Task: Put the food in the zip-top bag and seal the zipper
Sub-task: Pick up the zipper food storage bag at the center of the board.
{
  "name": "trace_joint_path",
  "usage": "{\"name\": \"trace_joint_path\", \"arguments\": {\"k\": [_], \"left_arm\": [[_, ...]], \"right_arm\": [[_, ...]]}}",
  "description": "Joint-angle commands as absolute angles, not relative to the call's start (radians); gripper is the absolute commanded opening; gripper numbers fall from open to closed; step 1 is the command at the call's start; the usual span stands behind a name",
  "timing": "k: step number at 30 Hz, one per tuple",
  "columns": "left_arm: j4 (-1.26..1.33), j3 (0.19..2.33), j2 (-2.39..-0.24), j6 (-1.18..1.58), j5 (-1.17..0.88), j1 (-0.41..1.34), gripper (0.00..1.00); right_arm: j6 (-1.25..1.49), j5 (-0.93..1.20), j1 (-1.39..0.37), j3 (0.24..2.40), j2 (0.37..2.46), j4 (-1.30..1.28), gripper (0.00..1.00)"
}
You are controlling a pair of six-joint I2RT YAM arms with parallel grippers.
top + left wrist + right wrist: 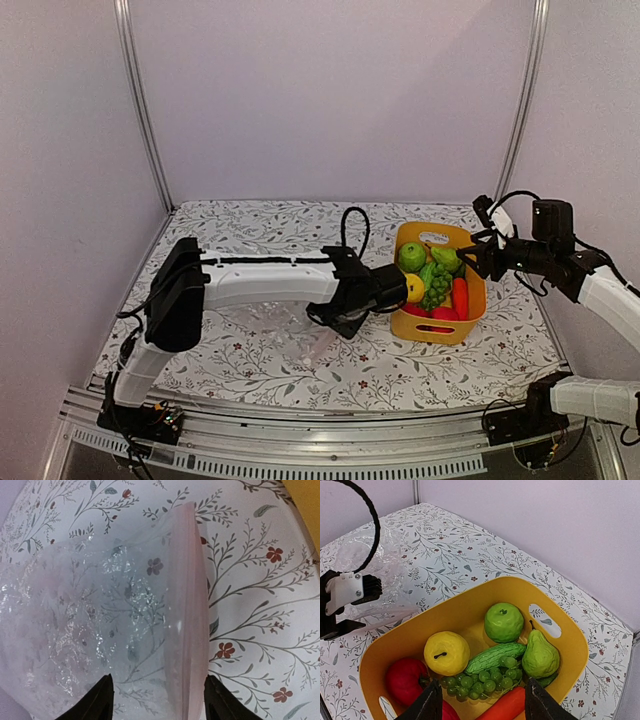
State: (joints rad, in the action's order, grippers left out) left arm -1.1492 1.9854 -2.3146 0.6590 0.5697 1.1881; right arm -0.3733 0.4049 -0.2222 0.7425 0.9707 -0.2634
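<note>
The left pincer stands open over the mouth of the bag, probably to lift it. The right pincer, also open and empty, hangs above the basket to choose food.

This looks like a robot lab booth. Plain pale walls and metal posts enclose a cloth-covered table with bolted arms.
</note>
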Motion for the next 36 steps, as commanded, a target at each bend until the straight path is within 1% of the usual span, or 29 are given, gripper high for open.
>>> {"name": "trace_joint_path", "arguments": {"k": [1, 4, 6, 9, 12, 16, 17, 21, 22, 25, 26, 31, 34, 36], "left_arm": [[-1.208, 2.02, -2.359, 0.67, 0.601, 1.197, 0.61], [-1.256, 2.041, -2.389, 0.678, 0.638, 1.197, 0.59], [-1.28, 2.057, -2.405, 0.69, 0.645, 1.196, 0.54], [-1.293, 2.06, -2.404, 0.707, 0.661, 1.195, 0.39], [-1.294, 2.048, -2.385, 0.709, 0.681, 1.192, 0.19], [-1.296, 2.015, -2.33, 0.707, 0.713, 1.177, 0.02], [-1.295, 2.002, -2.308, 0.708, 0.722, 1.172, 0.0], [-1.245, 1.925, -2.192, 0.685, 0.738, 1.149, 0.0], [-1.231, 1.9, -2.159, 0.68, 0.744, 1.146, 0.0], [-1.216, 1.867, -2.083, 0.671, 0.75, 1.134, 0.0], [-1.21, 1.867, -2.065, 0.661, 0.751, 1.132, 0.0], [-1.118, 1.848, -1.98, 0.594, 0.743, 1.128, 0.0], [-1.045, 1.825, -1.944, 0.569, 0.731, 1.123, 0.0], [-1.008, 1.807, -1.927, 0.56, 0.722, 1.116, 0.0]], "right_arm": [[-0.368, 0.421, -0.218, 0.729, 0.974, -0.254, 0.55], [-0.371, 0.419, -0.219, 0.727, 0.975, -0.254, 0.55], [-0.371, 0.419, -0.218, 0.727, 0.977, -0.253, 0.55], [-0.371, 0.419, -0.219, 0.726, 0.985, -0.253, 0.55], [-0.372, 0.419, -0.22, 0.726, 0.994, -0.253, 0.55], [-0.374, 0.415, -0.219, 0.735, 1.009, -0.253, 0.55], [-0.373, 0.41, -0.219, 0.743, 1.015, -0.257, 0.55], [-0.407, 0.456, -0.218, 0.815, 1.074, -0.337, 0.55], [-0.425, 0.458, -0.218, 0.832, 1.091, -0.355, 0.57], [-0.436, 0.455, -0.22, 0.872, 1.162, -0.374, 0.74], [-0.445, 0.469, -0.22, 0.886, 1.189, -0.386, 0.77], [-0.48, 0.542, -0.228, 1.003, 1.313, -0.485, 0.78], [-0.503, 0.534, -0.266, 1.086, 1.413, -0.565, 0.78], [-0.517, 0.494, -0.301, 1.123, 1.472, -0.6, 0.8]]}}
